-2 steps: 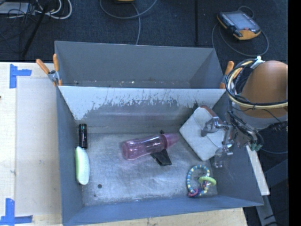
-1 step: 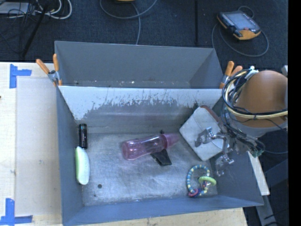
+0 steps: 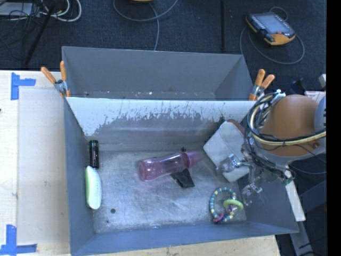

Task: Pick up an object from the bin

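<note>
My gripper (image 3: pixel 243 173) hangs at the bin's right side, under the arm's orange cover. Just below it, in the front right corner, lies a ring of coloured beads (image 3: pixel 225 205) with a light green piece on it. A pale grey flat block (image 3: pixel 224 141) leans against the right wall right behind the gripper. Left of the gripper, in the middle of the floor, a pink translucent bottle (image 3: pixel 165 166) lies on its side. A small black piece (image 3: pixel 184 180) rests against the bottle's front.
By the left wall a black cylinder (image 3: pixel 94 153) stands end to end with a pale green tube (image 3: pixel 93 187). The arm and its cables cover the bin's right wall.
</note>
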